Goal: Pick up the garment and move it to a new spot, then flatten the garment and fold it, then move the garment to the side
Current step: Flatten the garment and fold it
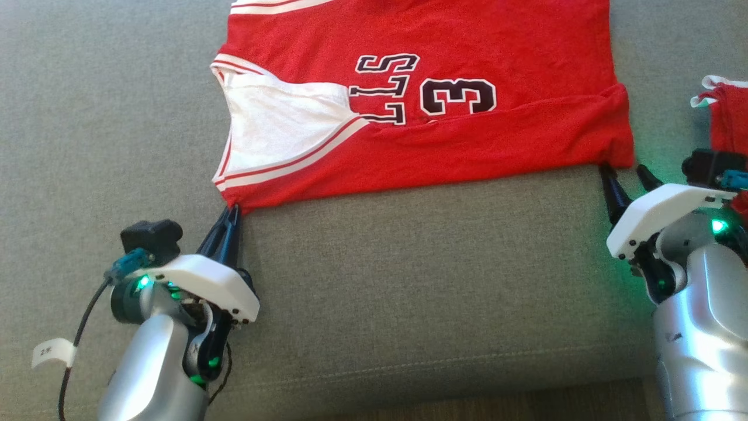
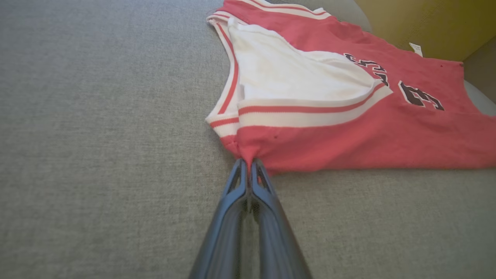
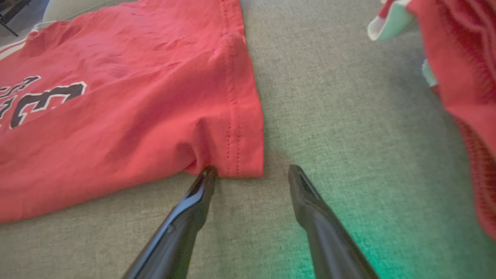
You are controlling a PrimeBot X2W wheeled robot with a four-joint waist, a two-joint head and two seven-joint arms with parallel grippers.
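Note:
The garment [image 1: 444,105] is a red sleeveless jersey with white trim and black lettering, lying folded on a grey couch cushion. My left gripper [image 1: 232,211] is shut on the garment's near left corner by the white-trimmed neck; the left wrist view shows the garment [image 2: 348,131] bunched where my left gripper [image 2: 248,164] pinches its red edge. My right gripper [image 1: 625,172] stands open at the near right hem corner. In the right wrist view my right gripper [image 3: 252,172] has one fingertip touching the garment [image 3: 116,116] at its hem, the other on bare cushion.
A second red cloth with white and green trim [image 1: 727,111] lies at the right edge, close to my right arm, and hangs at the right in the right wrist view [image 3: 461,69]. Grey cushion [image 1: 409,280] stretches toward its front seam.

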